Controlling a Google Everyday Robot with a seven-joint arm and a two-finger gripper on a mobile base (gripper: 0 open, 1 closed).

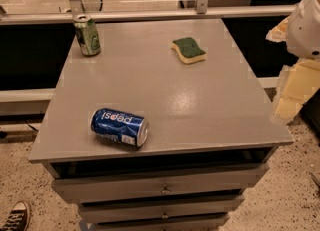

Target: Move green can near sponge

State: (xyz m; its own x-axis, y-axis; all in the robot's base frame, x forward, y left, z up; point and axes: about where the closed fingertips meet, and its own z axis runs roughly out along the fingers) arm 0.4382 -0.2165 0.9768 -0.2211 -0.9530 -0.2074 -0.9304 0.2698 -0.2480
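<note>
Green can (87, 35) upright at 11 o'clock on table (200, 110); sponge (188, 50) at 1 o'clock, well apart. Pepsi can (119, 127) lying at 7 o'clock. Gripper in frame, open and empty; white arm (304, 25) at 3 o'clock.

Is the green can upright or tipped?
Upright: the green can stands on its base, silver top up; the gripper is in view.

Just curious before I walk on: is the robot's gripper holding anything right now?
Gripper: open, so it holds nothing; its pale fingers show below a white rounded arm part at the right edge.
The small green drink can stands free.
</note>
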